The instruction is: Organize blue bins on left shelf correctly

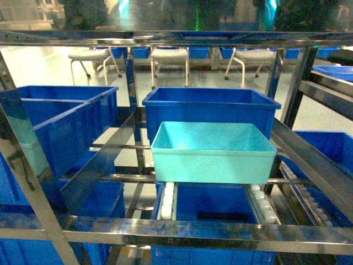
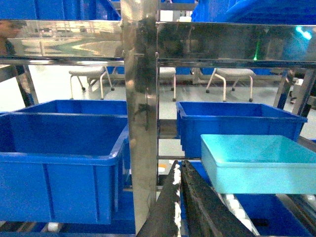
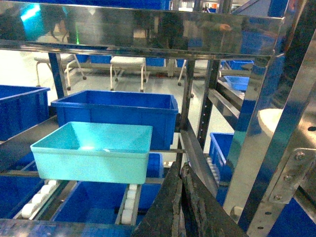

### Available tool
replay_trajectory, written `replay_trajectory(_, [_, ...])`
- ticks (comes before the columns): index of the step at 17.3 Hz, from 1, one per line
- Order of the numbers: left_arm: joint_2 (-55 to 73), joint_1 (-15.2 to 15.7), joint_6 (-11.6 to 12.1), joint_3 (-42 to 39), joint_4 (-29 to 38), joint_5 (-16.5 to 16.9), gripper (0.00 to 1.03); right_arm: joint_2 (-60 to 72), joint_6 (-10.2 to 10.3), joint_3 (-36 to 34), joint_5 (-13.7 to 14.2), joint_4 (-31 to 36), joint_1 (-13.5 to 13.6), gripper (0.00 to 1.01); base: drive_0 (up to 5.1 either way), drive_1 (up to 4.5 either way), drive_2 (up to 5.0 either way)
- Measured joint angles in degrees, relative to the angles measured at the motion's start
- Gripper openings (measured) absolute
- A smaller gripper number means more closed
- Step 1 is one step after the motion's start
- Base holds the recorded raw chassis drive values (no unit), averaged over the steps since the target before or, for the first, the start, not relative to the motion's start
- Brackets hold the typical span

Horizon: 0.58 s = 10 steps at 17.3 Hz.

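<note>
The light turquoise rectangular plastic tub (image 1: 212, 152) sits on the white roller tracks (image 1: 167, 201) of the shiny stainless-steel shelf (image 1: 182, 231), at the front of the middle lane, its back wall close against, perhaps touching, the royal-blue plastic bin (image 1: 210, 107) behind it. Neither hand holds it. In the wrist views the left hand (image 2: 178, 168) and the right hand (image 3: 180, 170) each have their dark fingers pressed together, both low and in front of the shelf's front rail, apart from the tub.

The step in hand looks like the approach to the tub. To do it well, each hand should spread before it passes the front rail, then take the tub by its flat rim on opposite short sides (the sloping walls would likely let a squeeze slide upward). Lifting it level keeps it from rolling along the tracks.

What stands in the way: the front rail crosses low before the tub, the square steel post (image 2: 140, 123) stands just left of it, and a sloping rail (image 3: 197, 158) runs along its right side. More royal-blue bins (image 1: 60, 118) fill the left lane and the level below.
</note>
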Motion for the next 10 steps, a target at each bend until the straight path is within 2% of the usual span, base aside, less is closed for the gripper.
replay_trajectory(3, [-6.12, 0.00, 0.02, 0.00, -6.01, 0.00, 0.02, -6.75, 0.00, -0.02, 0.00, -6.54, 0.00, 0.02, 0.0, 0.00, 0.0])
replay_trajectory(10, [-12.44, 0.00, 0.02, 0.00, -12.28, 0.00, 0.02, -13.64, 0.00, -0.02, 0.00, -13.40, 0.00, 0.02, 0.0, 0.00, 0.0])
